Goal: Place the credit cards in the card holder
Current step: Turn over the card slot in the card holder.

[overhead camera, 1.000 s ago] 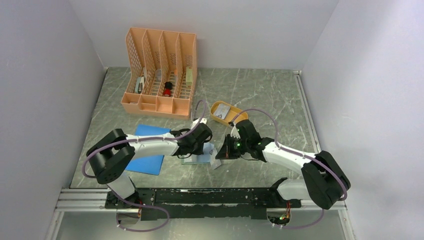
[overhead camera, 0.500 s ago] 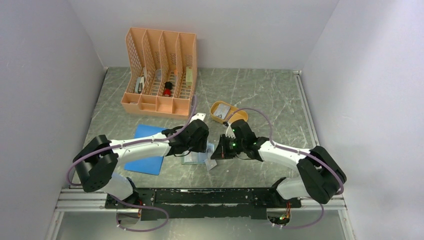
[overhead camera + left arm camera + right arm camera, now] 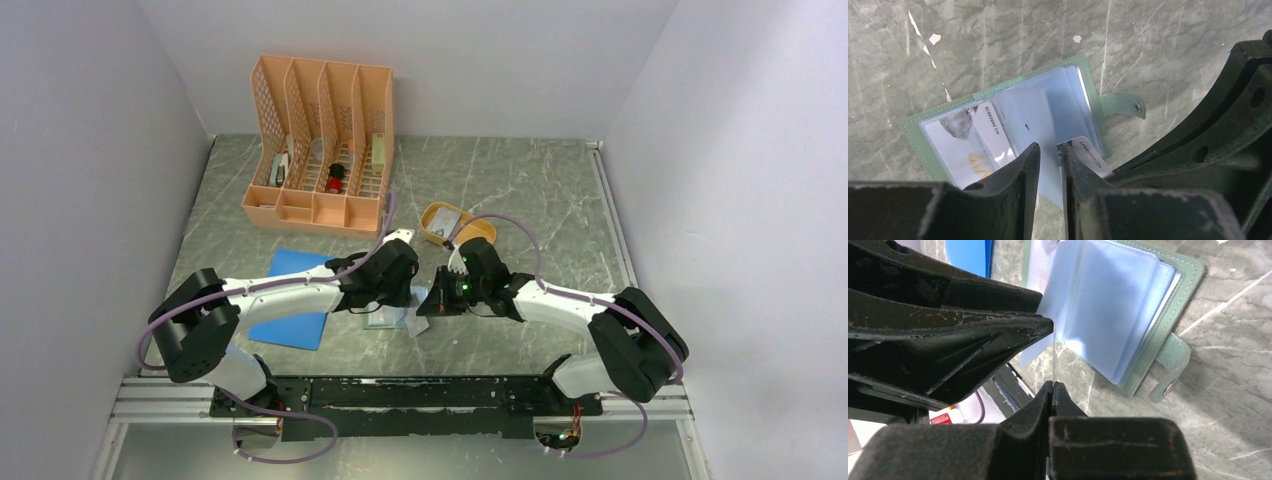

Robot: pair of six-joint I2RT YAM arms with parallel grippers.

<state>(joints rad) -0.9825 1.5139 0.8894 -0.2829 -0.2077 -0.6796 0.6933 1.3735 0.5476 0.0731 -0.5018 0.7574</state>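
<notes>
- Has the card holder [image 3: 1068, 95] lying open and flat on the grey marbled table [image 3: 520, 180], between the two grippers and near the front edge, with its snap tab [image 3: 1123, 104] sticking out to one side.
- Pinches a credit card [image 3: 1088, 155] in the right gripper [image 3: 1053, 385], fingers pressed tight together on its lower edge.
- Shows that card edge-on in the right wrist view, rising toward the loose pale blue pocket leaves [image 3: 1108, 300].
- Sets the left gripper [image 3: 1050, 150] over the open holder, jaws a narrow gap apart, with a pocket leaf showing in the gap; cannot tell whether that leaf is gripped.
- Places the held card just beside one left finger [image 3: 1073, 172], its numbered end over the holder's edge near the tab.
- Shows a VIP card [image 3: 973, 145] inside a clear pocket on the holder's other half.
- Shows a yellow tray [image 3: 480, 232] behind the right gripper with a pale card-like piece in it, a blue pad [image 3: 290, 328] under the left arm, and a peach file rack [image 3: 320, 150] at the back left.
</notes>
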